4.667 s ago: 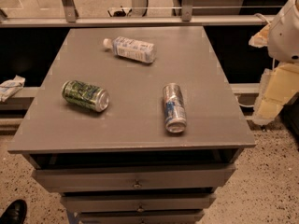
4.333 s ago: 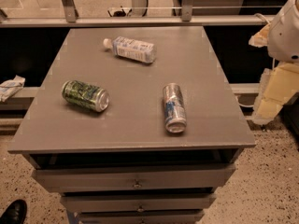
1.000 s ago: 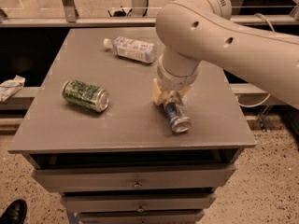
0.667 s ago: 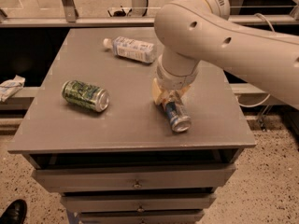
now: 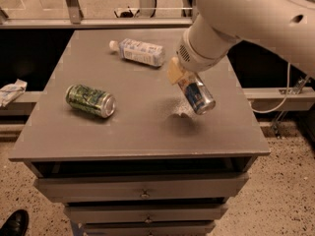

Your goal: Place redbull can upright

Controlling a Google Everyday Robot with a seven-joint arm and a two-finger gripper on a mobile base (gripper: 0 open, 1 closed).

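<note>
The redbull can (image 5: 198, 96), slim, blue and silver, hangs tilted above the grey table (image 5: 138, 132), its silver end pointing down toward the front right. Its shadow lies on the tabletop below it. My gripper (image 5: 181, 76) is shut on the can's upper end, right of the table's middle. Its pale fingers (image 5: 174, 72) show at the can's top. The large white arm (image 5: 246, 18) comes in from the upper right and hides the far right corner of the table.
A green patterned can (image 5: 90, 101) lies on its side at the left. A white-capped plastic bottle (image 5: 138, 52) lies at the back. Drawers (image 5: 142, 193) sit under the tabletop. A black shoe (image 5: 12, 223) shows at the lower left on the floor.
The redbull can lay flat on the table with the gripper on it. Now it is lifted off the surface and tilted in the gripper's hold.
</note>
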